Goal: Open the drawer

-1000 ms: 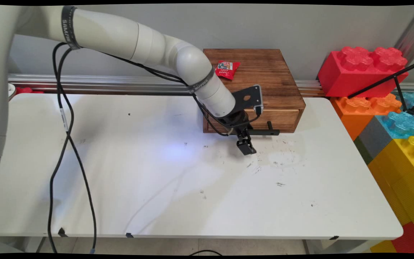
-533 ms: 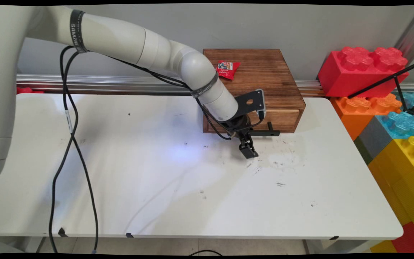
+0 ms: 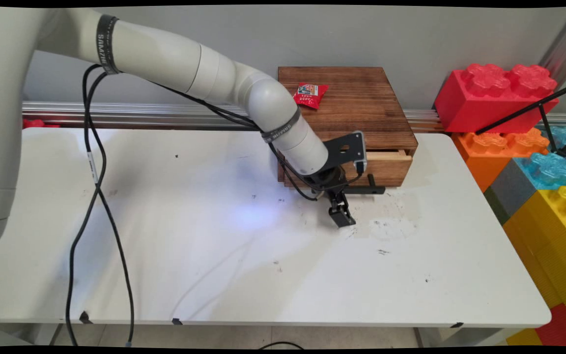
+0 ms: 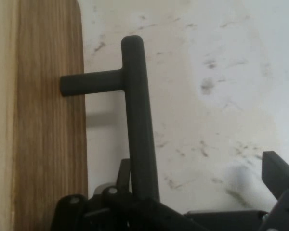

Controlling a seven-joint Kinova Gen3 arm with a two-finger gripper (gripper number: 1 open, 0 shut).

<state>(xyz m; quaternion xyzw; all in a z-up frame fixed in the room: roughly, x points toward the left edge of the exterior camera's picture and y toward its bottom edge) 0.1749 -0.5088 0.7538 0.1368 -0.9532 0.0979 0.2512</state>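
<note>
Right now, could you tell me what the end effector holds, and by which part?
Nothing gripped: the end effector is open; the drawer handle's bar lies beside one finger, the other stands clear.

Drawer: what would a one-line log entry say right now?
gripper open | handle between its fingers | drawer slightly open | red packet atop wooden box

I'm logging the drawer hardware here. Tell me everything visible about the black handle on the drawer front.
The black handle is a matte dark bar, metal-looking, standing off the wooden drawer front on a short post; a second post is hidden. It lies parallel to the front, just above the white table. The drawer is slightly open. The end effector reaches around the bar; contact cannot be confirmed.
</note>
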